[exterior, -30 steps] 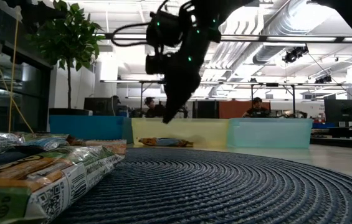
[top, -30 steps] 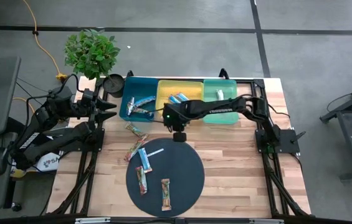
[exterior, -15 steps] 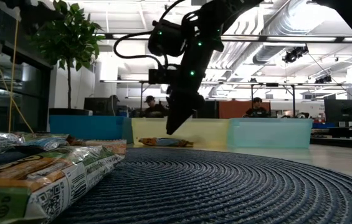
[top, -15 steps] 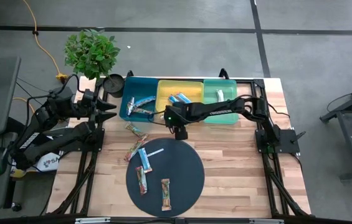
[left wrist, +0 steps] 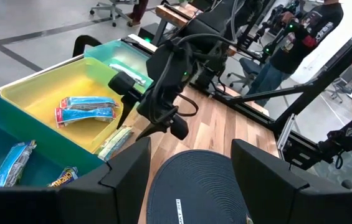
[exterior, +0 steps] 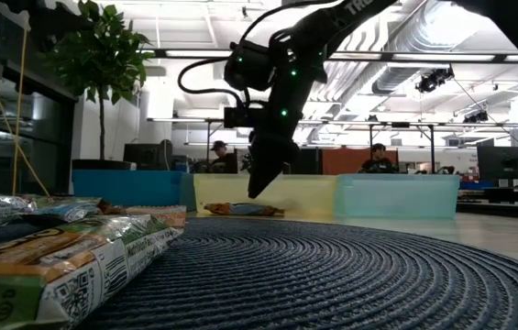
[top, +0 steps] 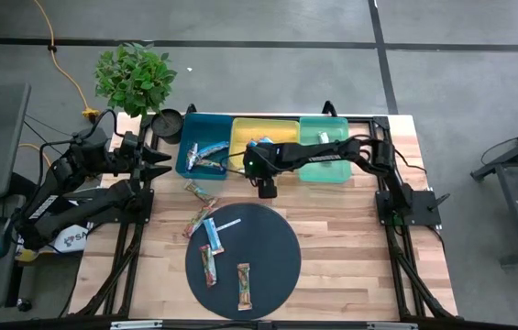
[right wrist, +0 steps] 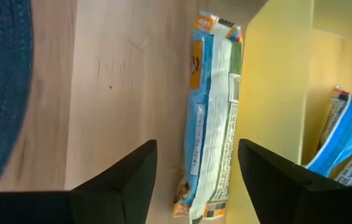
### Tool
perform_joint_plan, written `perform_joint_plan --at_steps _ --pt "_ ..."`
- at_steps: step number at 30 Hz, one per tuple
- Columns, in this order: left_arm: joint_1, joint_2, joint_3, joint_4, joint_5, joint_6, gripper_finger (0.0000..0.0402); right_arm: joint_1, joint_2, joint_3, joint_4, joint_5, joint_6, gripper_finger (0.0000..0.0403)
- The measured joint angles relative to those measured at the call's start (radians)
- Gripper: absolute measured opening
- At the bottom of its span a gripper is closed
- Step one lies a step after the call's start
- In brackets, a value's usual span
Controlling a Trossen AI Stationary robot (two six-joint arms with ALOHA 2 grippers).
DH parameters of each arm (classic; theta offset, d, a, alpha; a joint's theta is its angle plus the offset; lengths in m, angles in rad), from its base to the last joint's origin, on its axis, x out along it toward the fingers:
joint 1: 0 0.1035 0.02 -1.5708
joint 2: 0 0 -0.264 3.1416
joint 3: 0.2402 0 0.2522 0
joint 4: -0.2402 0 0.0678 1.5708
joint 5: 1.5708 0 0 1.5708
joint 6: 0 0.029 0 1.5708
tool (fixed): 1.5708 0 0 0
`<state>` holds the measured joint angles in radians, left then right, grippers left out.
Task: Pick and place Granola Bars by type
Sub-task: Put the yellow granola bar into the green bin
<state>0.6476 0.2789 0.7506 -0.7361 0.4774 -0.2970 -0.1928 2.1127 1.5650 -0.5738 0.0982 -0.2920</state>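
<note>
My right gripper [top: 266, 189] hangs open just above a blue, white and orange granola bar [right wrist: 212, 118]. That bar lies flat on the wood along the yellow bin's near wall [right wrist: 269, 106], and its end shows between my fingers without touching them. More bars lie on the round dark mat [top: 268, 266]: a blue one [top: 211, 236], a multicolour one [top: 206, 266] and another [top: 243, 286]. Two more [top: 201, 192] [top: 198, 221] lie on the wood left of the mat. My left gripper [top: 161, 161] waits open at the table's far left.
Three bins stand along the far edge: teal [top: 185, 147] with wrapped bars, yellow [top: 281, 128] with blue bars [top: 260, 144], green [top: 336, 165] with a white bar [top: 324, 138]. A thin white strip [top: 228, 224] lies on the mat's edge. A potted plant [top: 133, 75] stands far left.
My right gripper has moved from the mat's far rim toward the far edge, nearer the yellow bin, and has sunk a little over the bar lying there. The bar has stayed in place.
</note>
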Motion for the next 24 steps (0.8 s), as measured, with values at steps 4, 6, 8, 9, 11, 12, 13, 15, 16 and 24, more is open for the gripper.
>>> perform_joint_plan --at_steps 4,6,8,9,11,12,13,15,16,24 --pt "0.000 0.000 0.000 0.000 0.000 0.000 0.0218 0.000 0.001 0.000 0.007 -0.006 -0.006 0.0209" --pt "0.000 0.000 0.000 0.000 0.000 0.000 0.0218 -0.002 0.002 0.000 0.013 -0.001 -0.008 0.0209" --pt "0.000 0.000 0.000 0.000 -0.002 0.000 0.0218 -0.007 0.002 0.000 0.016 -0.004 -0.005 0.0209" --pt "0.000 0.000 0.000 0.000 -0.007 0.000 0.0218 -0.011 0.002 0.000 0.018 -0.009 -0.004 0.0209" --pt "0.000 0.000 0.000 0.000 -0.012 0.000 0.0218 -0.013 0.002 -0.014 0.038 -0.011 -0.005 0.0209" --pt "0.000 0.000 0.000 0.000 -0.014 0.000 0.0218 -0.015 0.002 -0.023 0.047 -0.011 -0.005 0.0209" --pt "0.000 0.000 0.000 0.000 -0.016 0.000 0.0218 -0.017 0.002 -0.034 0.052 -0.016 -0.004 0.0209" --pt "0.000 0.000 0.000 0.000 -0.016 0.000 0.0218 -0.018 0.002 -0.058 0.066 -0.030 0.004 0.0209" --pt "0.000 0.000 0.000 0.000 -0.016 0.000 0.0218 -0.018 0.002 -0.071 0.081 -0.031 0.004 0.0209" --pt "0.000 0.000 0.000 0.000 -0.018 0.000 0.0218 -0.017 0.002 -0.106 0.103 0.000 0.027 0.0209"
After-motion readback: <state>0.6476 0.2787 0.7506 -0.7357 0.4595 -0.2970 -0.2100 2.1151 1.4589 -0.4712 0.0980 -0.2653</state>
